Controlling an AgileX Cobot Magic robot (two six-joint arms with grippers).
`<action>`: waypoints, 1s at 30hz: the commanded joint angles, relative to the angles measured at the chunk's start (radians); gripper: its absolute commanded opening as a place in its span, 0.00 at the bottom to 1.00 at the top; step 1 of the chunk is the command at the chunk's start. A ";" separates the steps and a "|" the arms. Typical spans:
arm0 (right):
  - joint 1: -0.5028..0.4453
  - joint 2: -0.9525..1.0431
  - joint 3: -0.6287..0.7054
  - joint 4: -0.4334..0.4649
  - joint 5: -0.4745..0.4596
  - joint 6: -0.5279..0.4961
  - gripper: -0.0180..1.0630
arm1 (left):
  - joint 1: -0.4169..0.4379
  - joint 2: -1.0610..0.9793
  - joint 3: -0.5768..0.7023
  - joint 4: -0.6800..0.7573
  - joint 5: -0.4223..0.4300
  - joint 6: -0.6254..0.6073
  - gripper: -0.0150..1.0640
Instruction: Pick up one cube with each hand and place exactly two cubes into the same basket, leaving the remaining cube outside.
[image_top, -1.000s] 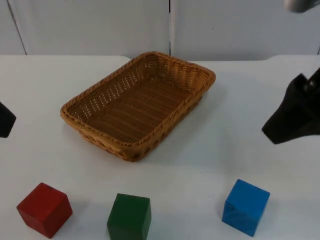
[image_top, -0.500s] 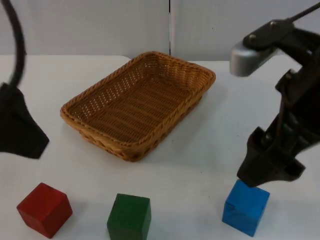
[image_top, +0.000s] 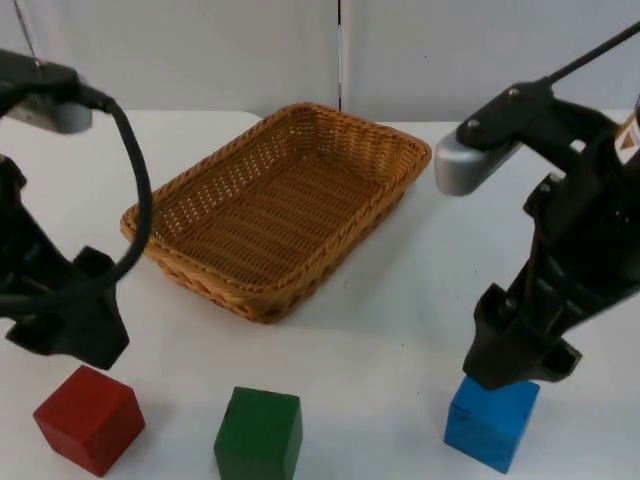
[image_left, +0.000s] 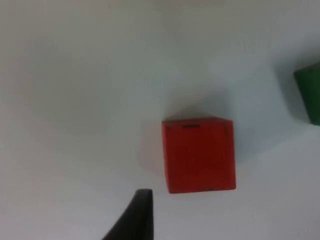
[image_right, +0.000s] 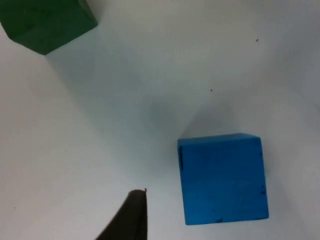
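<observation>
Basket (image_top: 278, 205) is your landmark in the top view: a woven wicker tray, empty, sitting on the white table (image_top: 400, 310). Nearer the camera than the basket you have three cubes in a row: the red cube (image_top: 89, 417) toward the left arm's side, the green cube (image_top: 259, 433) in the middle, and the blue cube (image_top: 490, 414) toward the right arm's side. All three lie outside the basket and apart from each other. You can see the left gripper (image_top: 68, 328) low over the table just behind the red cube, between it and the basket's near left corner. The right gripper (image_top: 512, 352) hangs right over the blue cube's back edge, well off the basket's right side. You cannot tell from here whether either pincer is open or closed.

Turn to the left wrist view: the red cube (image_left: 199, 154) sits on the table with one black fingertip beside it, not touching. The green cube's edge (image_left: 309, 96) shows nearby.

In the right wrist view you get the blue cube (image_right: 221, 177) resting on the table, a fingertip beside it and clear of it, and the green cube (image_right: 45, 22) farther off.
</observation>
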 joint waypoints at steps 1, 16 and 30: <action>0.006 0.032 -0.008 -0.008 -0.019 0.003 0.99 | -0.006 0.042 -0.005 0.009 -0.047 -0.008 0.99; 0.006 0.086 -0.008 -0.010 -0.069 0.003 0.99 | 0.036 0.200 0.009 0.049 -0.152 -0.054 0.99; 0.006 0.164 -0.008 -0.014 -0.077 0.003 0.99 | 0.095 0.336 0.025 -0.054 -0.229 0.076 0.99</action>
